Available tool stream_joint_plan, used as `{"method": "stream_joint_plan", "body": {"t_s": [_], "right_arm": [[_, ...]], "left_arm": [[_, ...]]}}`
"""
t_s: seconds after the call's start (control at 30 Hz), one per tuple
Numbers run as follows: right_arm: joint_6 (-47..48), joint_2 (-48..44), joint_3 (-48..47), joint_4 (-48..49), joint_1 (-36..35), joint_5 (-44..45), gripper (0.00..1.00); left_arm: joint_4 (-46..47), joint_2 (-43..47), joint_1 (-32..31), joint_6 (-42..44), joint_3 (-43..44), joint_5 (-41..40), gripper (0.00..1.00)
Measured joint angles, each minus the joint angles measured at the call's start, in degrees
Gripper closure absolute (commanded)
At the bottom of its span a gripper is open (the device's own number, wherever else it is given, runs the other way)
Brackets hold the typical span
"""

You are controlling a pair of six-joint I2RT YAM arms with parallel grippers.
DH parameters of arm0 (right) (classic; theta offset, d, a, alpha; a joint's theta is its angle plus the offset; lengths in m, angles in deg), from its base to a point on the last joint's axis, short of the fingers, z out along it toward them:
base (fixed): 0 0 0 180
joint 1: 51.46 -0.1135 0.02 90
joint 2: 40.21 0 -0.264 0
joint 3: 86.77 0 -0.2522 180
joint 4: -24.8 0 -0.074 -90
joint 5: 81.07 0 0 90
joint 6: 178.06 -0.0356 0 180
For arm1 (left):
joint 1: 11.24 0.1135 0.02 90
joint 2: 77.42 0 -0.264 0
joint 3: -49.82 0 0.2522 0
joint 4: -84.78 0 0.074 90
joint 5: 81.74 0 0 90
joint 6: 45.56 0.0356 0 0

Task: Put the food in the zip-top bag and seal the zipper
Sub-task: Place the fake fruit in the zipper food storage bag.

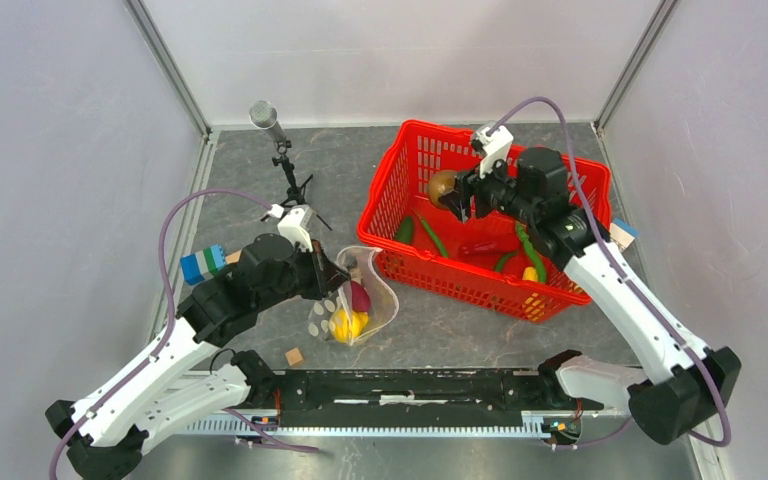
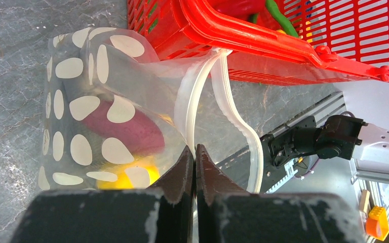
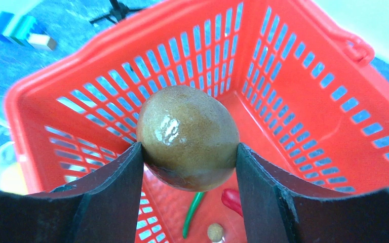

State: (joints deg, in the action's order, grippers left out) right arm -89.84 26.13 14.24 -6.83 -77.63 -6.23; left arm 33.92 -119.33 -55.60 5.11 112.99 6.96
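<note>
Ahead to my right a red mesh basket [image 1: 440, 270] stands on the grey marbled table [image 1: 460, 330]. Far left of it, a microphone [image 1: 263, 114] tops a small black tripod [image 1: 292, 188]. Blue-green blocks [image 1: 203, 264] lie near the table's left edge, and a small wooden cube [image 1: 294, 356] sits alone close to me

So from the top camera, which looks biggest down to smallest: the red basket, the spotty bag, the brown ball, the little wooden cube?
1. red basket
2. spotty bag
3. brown ball
4. little wooden cube
The ball is raised, nearer the camera, so it looks a bit bigger than it is.
</note>
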Motion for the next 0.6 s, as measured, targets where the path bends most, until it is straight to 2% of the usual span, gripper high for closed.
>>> {"method": "stream_joint_plan", "body": {"t_s": [0.27, 0.6], "right_arm": [[-3.2, -3.6, 0.0, 1.4, -2.8, -6.7, 0.68], [-2.9, -4.7, 0.2, 1.5, -21.2, -6.7, 0.67]], "left_arm": [[0.6, -0.1, 0.0, 0.0, -0.1, 0.1, 0.94], [1.0, -0.6, 0.0, 0.0, -0.1, 0.3, 0.94]]}}
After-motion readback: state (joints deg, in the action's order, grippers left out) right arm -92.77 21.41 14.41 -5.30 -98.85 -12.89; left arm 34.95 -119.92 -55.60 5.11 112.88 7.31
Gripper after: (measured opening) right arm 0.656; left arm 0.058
